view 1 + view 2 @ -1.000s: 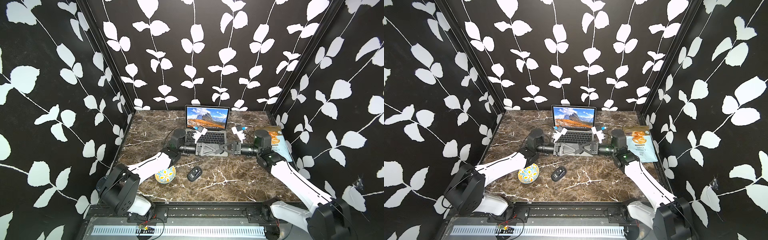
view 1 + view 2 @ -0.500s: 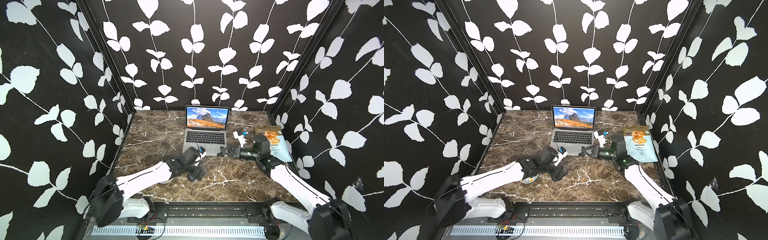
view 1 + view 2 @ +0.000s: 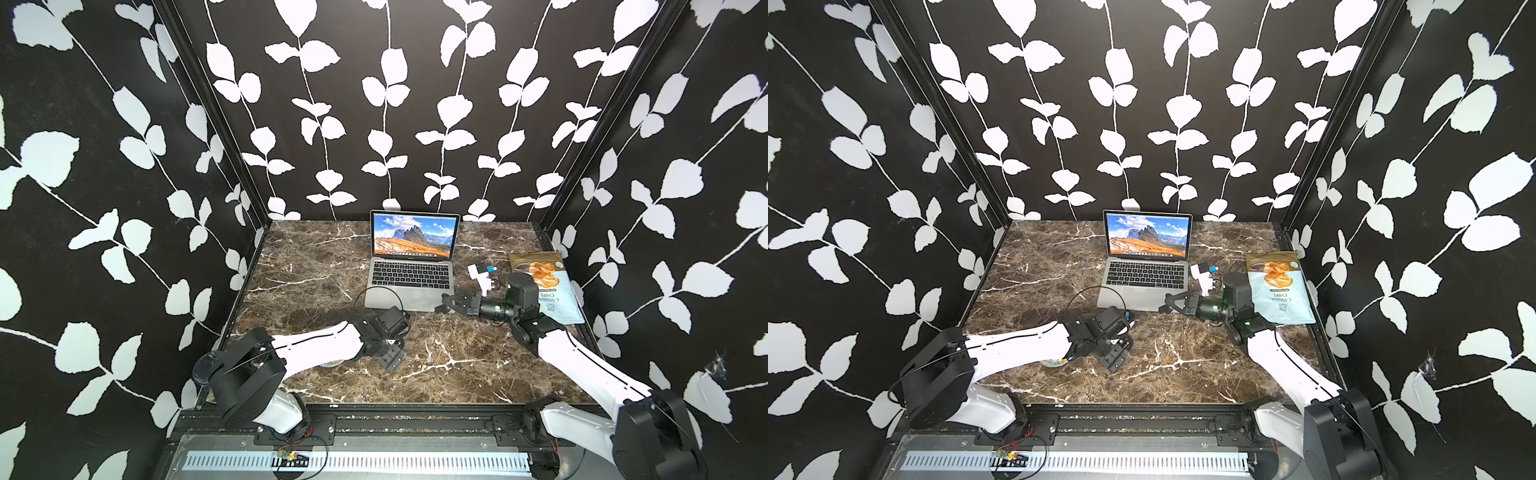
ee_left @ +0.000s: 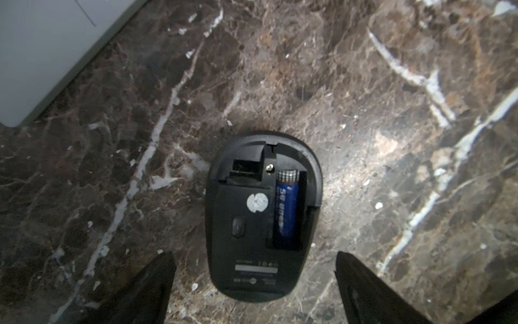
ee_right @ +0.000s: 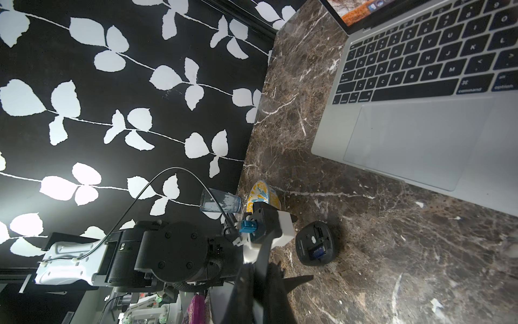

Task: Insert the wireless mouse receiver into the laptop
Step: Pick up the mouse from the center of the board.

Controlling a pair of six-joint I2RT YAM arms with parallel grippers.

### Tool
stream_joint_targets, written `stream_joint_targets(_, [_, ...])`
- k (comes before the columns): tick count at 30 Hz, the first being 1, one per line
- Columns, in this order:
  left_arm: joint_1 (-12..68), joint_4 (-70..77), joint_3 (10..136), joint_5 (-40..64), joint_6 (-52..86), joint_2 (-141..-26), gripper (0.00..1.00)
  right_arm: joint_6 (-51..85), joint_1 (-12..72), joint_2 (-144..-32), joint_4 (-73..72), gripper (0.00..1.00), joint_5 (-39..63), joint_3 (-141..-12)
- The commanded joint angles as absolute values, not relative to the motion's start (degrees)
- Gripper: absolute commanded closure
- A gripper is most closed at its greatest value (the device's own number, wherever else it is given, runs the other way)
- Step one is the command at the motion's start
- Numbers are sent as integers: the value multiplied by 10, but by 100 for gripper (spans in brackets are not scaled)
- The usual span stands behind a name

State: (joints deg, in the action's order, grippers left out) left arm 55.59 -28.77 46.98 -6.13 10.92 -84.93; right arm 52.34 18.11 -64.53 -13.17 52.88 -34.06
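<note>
The laptop (image 3: 411, 272) (image 3: 1144, 268) stands open at the back middle of the marble table, its screen showing orange mountains. A black mouse (image 4: 262, 216) (image 5: 315, 244) lies underside up in front of it, its compartment open with a blue battery (image 4: 286, 207) and an empty slot (image 4: 246, 167). My left gripper (image 4: 253, 258) (image 3: 392, 359) hangs open just above the mouse, a finger on each side, not touching it. My right gripper (image 3: 442, 305) (image 3: 1165, 305) (image 5: 262, 269) is shut by the laptop's front right corner. The receiver does not show.
A chips bag (image 3: 544, 291) (image 3: 1277, 286) lies flat at the right wall behind my right arm. A yellow and blue bowl (image 5: 262, 193) and a clear cup (image 5: 220, 203) sit near the left wall beside my left arm. Patterned walls close in three sides.
My left arm swung from the laptop's front edge down to the mouse and its jaws opened wide. My right gripper drew back to the right, staying shut.
</note>
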Motion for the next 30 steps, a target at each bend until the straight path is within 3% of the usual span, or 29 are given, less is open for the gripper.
stream_joint_targets(1, [560,-279,460,-46,103,-857,11,528,176,-647,-168,98,539,-334])
stream_joint_targets(11, [566,-284,463,-66,98,-886,36,526,167,-647,-161,99,540,-329])
stream_joint_targets(15, [568,-255,453,-58,78,-880,49,460,167,-646,-54,100,515,-342])
stream_joint_targets(20, [569,-186,447,47,31,-891,51,380,169,-650,87,100,509,-352])
stream_joint_targets(26, [570,-169,460,142,4,-930,52,406,185,-659,49,100,549,-307])
stream_joint_targets(30, [574,-170,464,153,-9,-951,53,422,207,-687,1,100,560,-292])
